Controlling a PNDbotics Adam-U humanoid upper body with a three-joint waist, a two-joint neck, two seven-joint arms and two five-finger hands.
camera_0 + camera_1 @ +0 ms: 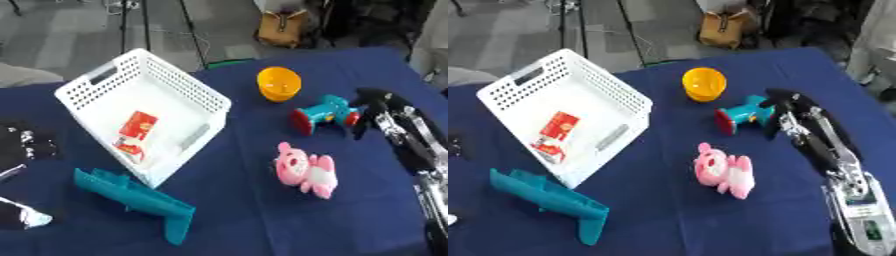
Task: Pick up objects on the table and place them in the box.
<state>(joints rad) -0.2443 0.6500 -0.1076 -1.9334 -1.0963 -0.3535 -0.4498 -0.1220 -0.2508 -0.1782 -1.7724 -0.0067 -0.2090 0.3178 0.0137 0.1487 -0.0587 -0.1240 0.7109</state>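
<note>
A white perforated basket (96, 80) sits tilted at the left, with a red packet (136, 125) and a grey flat piece (194, 136) inside it. On the blue cloth lie an orange bowl (278, 84), a teal toy with red wheels (322, 113) and a pink plush (306, 170). My right hand (787, 106) comes in from the right, open, up in the air, nearer the camera than the teal toy and not closed round it. My left hand (24, 142) shows as a dark shape at the left edge.
A long teal plastic piece (131, 197) lies in front of the basket at the lower left. Beyond the table's far edge are a grey floor, cables and a brown bag (282, 27).
</note>
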